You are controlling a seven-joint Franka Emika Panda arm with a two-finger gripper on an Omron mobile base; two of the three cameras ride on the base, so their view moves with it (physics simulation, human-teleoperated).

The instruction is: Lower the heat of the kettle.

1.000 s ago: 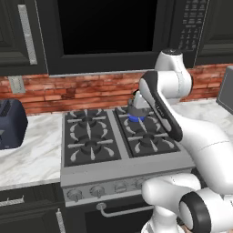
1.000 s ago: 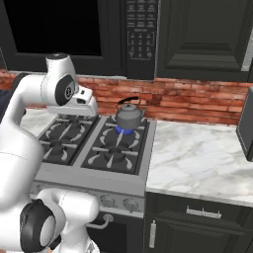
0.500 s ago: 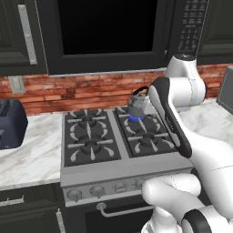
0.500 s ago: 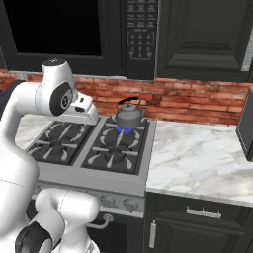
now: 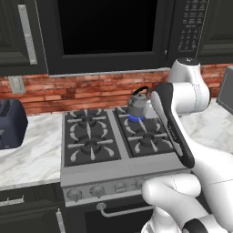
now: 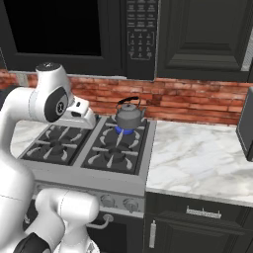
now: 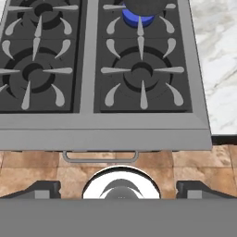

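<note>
One kettle [image 5: 138, 104] sits on our stove's [image 5: 118, 160] back right burner, at about one o'clock from the stove's centre, over a blue flame [image 6: 124, 130]. In the hand view our fingers [image 7: 42, 189] stand wide apart, nothing between them, above the stove's front edge. Marble bench [image 6: 197, 158] lies at three o'clock.

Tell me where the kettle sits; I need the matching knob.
The kettle sits on the stove's back right burner, over a blue flame, just before the brick wall.
</note>
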